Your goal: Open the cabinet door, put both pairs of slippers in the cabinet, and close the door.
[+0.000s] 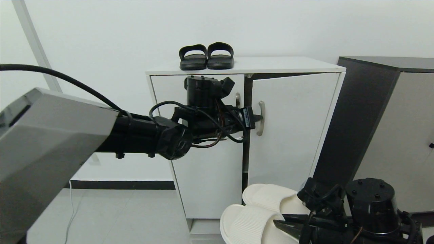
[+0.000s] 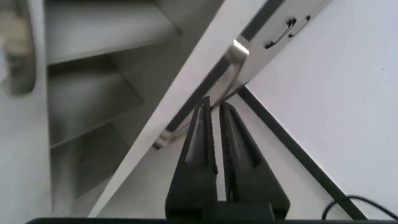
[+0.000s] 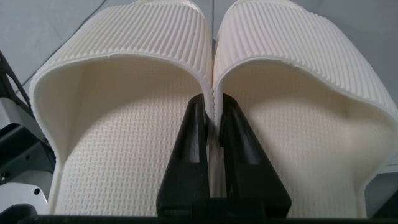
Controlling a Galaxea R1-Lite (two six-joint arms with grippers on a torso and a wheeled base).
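The white cabinet (image 1: 291, 152) has its right door ajar by a narrow dark gap. My left gripper (image 1: 258, 118) (image 2: 213, 104) is at mid-height on that door, shut on its metal door handle (image 1: 260, 130) (image 2: 235, 55). The opening shows bare shelves (image 2: 93, 93) in the left wrist view. A pair of black slippers (image 1: 206, 56) sits side by side on the cabinet top. Low in front of the cabinet, my right gripper (image 1: 288, 226) (image 3: 213, 99) is shut on the touching inner edges of a pair of white ribbed slippers (image 1: 257, 217) (image 3: 124, 143), holding both together.
A dark grey cabinet (image 1: 373, 118) stands close beside the white one on the right. The left door stays shut, with its own handle (image 1: 237, 100). A white wall with a black skirting strip (image 1: 122, 185) lies behind, and pale floor to the left.
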